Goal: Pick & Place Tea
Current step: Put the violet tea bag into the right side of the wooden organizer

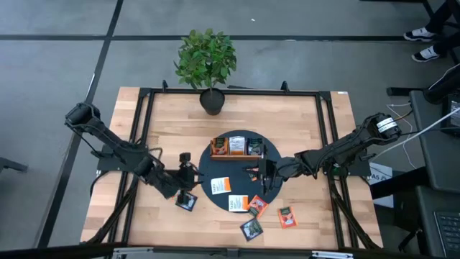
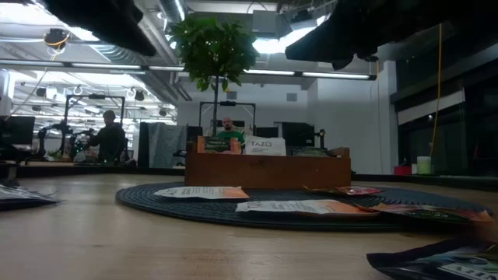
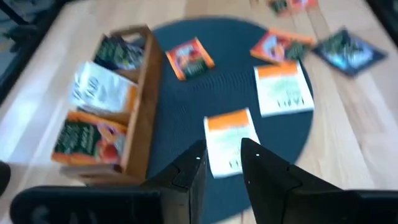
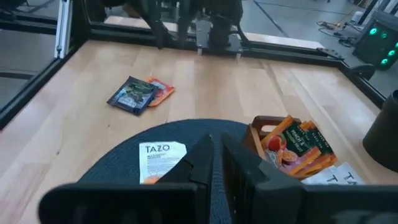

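Tea sachets (image 1: 251,229) are scattered near the table's (image 1: 323,137) front edge; two orange-topped white sachets (image 1: 221,185) lie on the dark round mat (image 1: 208,164). Left pincer (image 1: 188,171), at the mat's left rim, is seen half parted, nothing held. Right pincer (image 1: 263,173), over the mat's right part, is seen nearly closed, empty. Further sachets stand in the wooden tray (image 1: 236,153). A potted plant (image 1: 207,65) is set at the far edge.

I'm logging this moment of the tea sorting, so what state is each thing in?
Wooden tray: upright on the mat, holding standing sachets.
Loose sachets: lying flat, some on the mat, some on bare table.
Left gripper: open, empty, above a white-and-orange sachet.
Right gripper: shut, empty.
Potted plant: upright.
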Robot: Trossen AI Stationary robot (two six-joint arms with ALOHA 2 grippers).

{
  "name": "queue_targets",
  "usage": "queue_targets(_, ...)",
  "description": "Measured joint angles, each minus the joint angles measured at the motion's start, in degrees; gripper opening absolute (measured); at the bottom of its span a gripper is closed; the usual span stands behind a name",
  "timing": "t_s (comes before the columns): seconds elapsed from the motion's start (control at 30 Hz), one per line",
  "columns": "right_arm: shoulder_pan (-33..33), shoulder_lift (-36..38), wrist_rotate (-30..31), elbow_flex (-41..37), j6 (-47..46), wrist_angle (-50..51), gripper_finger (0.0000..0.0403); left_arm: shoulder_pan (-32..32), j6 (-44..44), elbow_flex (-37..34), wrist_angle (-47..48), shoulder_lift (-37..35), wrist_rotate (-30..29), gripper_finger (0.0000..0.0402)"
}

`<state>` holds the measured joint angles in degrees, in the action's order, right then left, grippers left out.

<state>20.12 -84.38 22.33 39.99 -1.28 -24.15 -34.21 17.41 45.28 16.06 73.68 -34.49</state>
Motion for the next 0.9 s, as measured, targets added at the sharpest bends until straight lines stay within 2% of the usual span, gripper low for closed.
queue_targets(0.17,0.0,0.0,0.0,0.0,0.0,0.4,0.0033,-2.8,8.0,6.1,12.6,3.8,0.1,0.0097)
queue_targets(0.3,0.0,0.0,0.0,0.0,0.0,0.4,0.0033,-3.9,18.9,10.2,21.4,4.7,5.5,0.0097)
queue_targets(0.47,0.0,0.0,-0.1,0.0,0.0,0.5,0.0033,-4.0,31.1,11.7,23.2,4.7,14.7,0.0097)
queue_targets(0.63,0.0,0.0,-0.1,0.0,0.0,0.9,0.0033,-4.0,38.1,11.4,26.4,4.7,21.1,0.0097)
queue_targets(0.9,0.0,0.0,-0.2,0.0,-0.3,5.4,0.0033,-3.9,48.6,11.4,33.8,4.7,23.2,0.0097)
